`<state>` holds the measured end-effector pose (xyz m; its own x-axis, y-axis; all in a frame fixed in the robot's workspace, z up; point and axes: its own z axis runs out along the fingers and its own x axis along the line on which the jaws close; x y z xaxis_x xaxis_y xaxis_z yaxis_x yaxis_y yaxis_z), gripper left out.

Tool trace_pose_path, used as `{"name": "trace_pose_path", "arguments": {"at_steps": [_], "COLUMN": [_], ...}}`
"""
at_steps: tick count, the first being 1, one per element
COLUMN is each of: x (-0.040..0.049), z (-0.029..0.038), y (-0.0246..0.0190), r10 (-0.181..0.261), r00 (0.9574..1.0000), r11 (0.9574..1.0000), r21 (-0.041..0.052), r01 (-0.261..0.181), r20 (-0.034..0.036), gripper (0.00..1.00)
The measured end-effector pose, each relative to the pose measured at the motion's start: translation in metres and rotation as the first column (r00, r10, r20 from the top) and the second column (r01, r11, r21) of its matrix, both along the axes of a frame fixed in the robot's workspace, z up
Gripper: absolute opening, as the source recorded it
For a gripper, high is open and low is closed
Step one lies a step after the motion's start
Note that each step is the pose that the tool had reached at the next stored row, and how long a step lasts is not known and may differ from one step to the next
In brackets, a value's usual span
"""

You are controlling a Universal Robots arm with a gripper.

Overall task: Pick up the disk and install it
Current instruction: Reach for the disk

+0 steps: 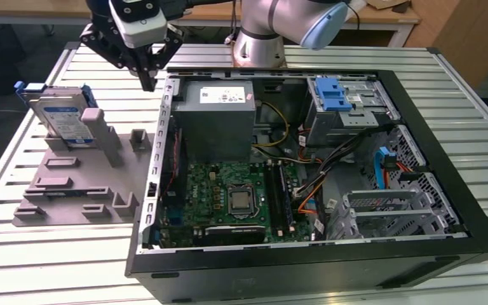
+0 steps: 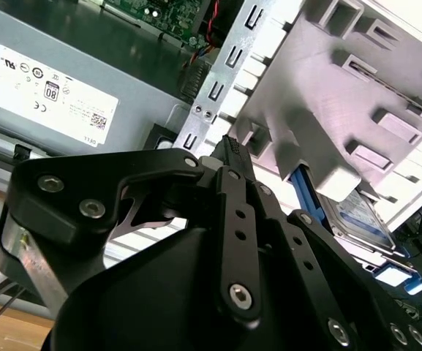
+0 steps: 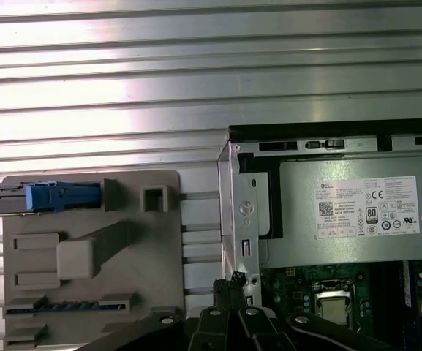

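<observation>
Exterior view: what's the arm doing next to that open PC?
The arm's gripper hangs over the slatted table with its jaws shut and empty. It is close beside the wall of the open computer case, on the side facing the grey holder. The disk stands on edge in that holder at the exterior view's left, apart from the gripper. It has not been picked up or installed yet.

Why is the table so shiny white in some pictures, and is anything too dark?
In the first wrist view, glare streaks the table white; in the second wrist view, the grey holder washes out pale and the gripper looms dark; in the exterior view, light is even, with soft shadows inside the computer case.
</observation>
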<state>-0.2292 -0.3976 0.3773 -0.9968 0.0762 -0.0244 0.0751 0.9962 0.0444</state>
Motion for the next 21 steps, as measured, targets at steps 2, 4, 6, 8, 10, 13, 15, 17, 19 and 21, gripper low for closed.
{"name": "trace_pose_path", "arguments": {"at_steps": [2,4,6,8,10,13,15,17,19,21], "x": [-0.0009,-0.0018,-0.0027,-0.0037,-0.0046,-0.0057,-0.0065,-0.0072,-0.0081,-0.0089], "z": [-0.0001,-0.0003,-0.0004,-0.0006,-0.0007,-0.0009,-0.001,-0.0012,-0.0013,-0.0014], "y": [0.0,0.0,0.0,0.0,0.0,0.0,0.0,0.0001,0.0001,0.0001], "r10": [0.0,0.0,0.0,0.0,0.0,0.0,0.0,0.0,0.0,0.0], "r00": [1.0,1.0,1.0,1.0,1.0,1.0,1.0,1.0,1.0,1.0], "r11": [1.0,1.0,1.0,1.0,1.0,1.0,1.0,1.0,1.0,1.0], "r21": [0.0,0.0,0.0,0.0,0.0,0.0,0.0,0.0,0.0,0.0], "r01": [0.0,0.0,0.0,0.0,0.0,0.0,0.0,0.0,0.0,0.0], "r20": [0.0,0.0,0.0,0.0001,0.0,0.0,0.0001,0.0,0.0001,0.0], "gripper": [0.11,0.11,0.11,0.11,0.11,0.11,0.11,0.11,0.11,0.11]}}
